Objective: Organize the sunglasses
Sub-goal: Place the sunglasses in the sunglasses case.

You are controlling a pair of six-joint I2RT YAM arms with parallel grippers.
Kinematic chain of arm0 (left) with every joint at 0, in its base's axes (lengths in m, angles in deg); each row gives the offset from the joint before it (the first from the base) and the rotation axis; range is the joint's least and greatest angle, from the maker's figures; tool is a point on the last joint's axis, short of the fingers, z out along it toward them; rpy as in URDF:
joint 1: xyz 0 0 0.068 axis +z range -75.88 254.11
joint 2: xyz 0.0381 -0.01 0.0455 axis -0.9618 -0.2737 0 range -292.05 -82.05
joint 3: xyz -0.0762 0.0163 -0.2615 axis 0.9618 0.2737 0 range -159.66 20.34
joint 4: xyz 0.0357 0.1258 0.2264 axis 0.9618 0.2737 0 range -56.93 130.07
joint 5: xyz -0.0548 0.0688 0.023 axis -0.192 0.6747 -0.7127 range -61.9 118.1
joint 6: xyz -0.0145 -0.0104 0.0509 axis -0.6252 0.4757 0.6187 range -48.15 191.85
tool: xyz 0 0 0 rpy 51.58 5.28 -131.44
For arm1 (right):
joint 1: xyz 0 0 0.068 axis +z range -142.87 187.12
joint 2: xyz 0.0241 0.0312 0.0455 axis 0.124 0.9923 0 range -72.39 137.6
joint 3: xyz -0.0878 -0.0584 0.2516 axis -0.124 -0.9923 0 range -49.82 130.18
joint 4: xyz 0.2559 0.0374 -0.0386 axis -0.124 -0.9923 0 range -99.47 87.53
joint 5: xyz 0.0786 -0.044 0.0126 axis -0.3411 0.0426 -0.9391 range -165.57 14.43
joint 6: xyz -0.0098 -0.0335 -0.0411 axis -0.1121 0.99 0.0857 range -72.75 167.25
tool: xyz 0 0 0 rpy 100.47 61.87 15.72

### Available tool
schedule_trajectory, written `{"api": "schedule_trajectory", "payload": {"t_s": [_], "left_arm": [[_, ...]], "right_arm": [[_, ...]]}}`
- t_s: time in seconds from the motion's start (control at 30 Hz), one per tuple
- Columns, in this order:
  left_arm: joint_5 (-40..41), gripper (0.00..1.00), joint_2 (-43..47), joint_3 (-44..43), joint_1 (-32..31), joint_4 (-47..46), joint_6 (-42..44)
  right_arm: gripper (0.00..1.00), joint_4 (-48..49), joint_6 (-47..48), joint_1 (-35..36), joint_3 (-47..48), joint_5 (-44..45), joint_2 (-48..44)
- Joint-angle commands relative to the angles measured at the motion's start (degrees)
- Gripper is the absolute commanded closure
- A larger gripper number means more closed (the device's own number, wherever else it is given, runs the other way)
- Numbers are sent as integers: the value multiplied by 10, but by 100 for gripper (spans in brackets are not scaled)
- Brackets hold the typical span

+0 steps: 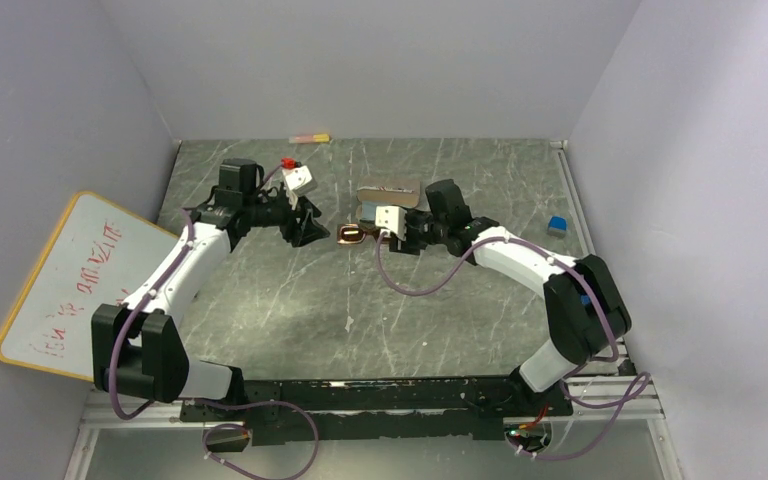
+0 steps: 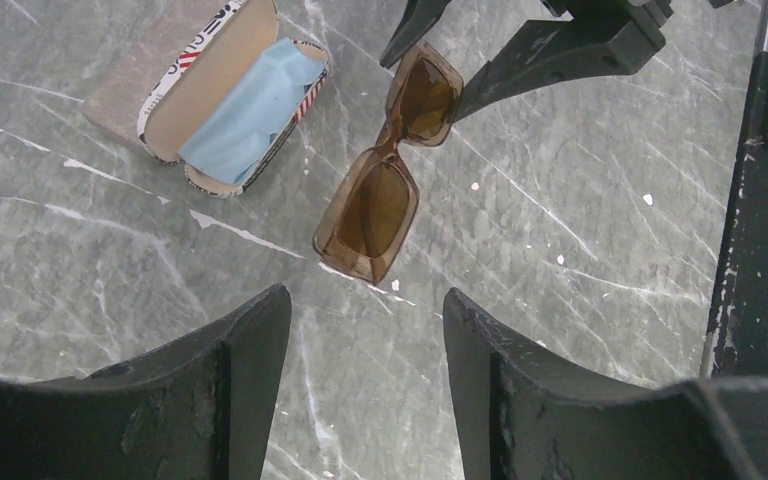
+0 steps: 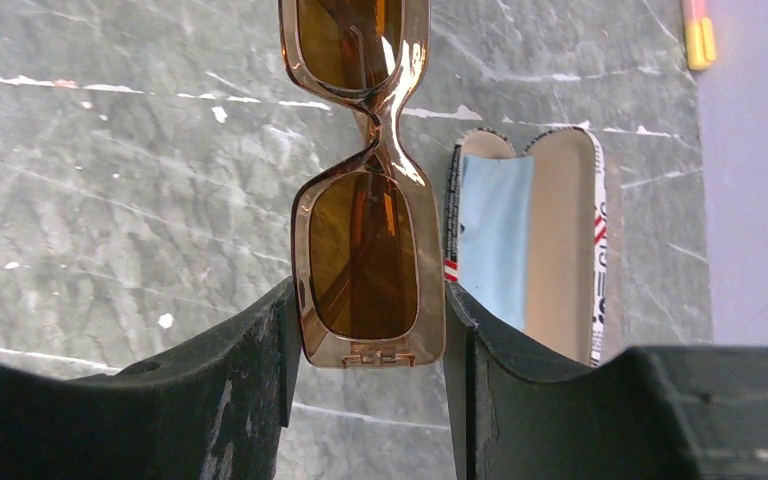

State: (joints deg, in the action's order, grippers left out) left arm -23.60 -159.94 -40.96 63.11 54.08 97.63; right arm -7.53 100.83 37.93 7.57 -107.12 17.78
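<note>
Right gripper [image 3: 370, 305] fingers fill the bottom of the right wrist view, clamped on the near lens of the amber sunglasses [image 3: 362, 250]. The frame edges touch both fingers. The second lens runs toward 12 o'clock and is cut by the top edge. At 3 o'clock of the held lens lies the open case [image 3: 560, 240], with a light-blue cloth [image 3: 495, 240] inside. A pink-yellow marker [image 3: 698, 30] sits at 1 o'clock, by the wall.

Left wrist view adds the whole pair, both lenses. Left gripper [image 2: 365, 300] is open with nothing between its fingers. The sunglasses lie apart from it at 12 o'clock and the case at 10 o'clock.

Top view places the sunglasses mid-table [image 1: 360, 320], between the two grippers, with the left gripper at their 9 o'clock and the case at 1 o'clock. Whether the far lens touches the table cannot be told.
</note>
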Motion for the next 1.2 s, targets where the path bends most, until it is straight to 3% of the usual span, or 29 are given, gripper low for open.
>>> {"api": "schedule_trajectory", "payload": {"t_s": [0.0, 0.63, 1.17], "left_arm": [[-24, 38, -3, 4, 1, -18, 5], [-25, 38, -3, 22, 1, -4, 63], [-25, 38, -10, 25, 1, -7, 67]], "right_arm": [[59, 48, 1, 1, 14, 37, 5], [59, 93, 65, -8, 127, 207, 153], [59, 115, 80, -16, 127, 233, 177]]}}
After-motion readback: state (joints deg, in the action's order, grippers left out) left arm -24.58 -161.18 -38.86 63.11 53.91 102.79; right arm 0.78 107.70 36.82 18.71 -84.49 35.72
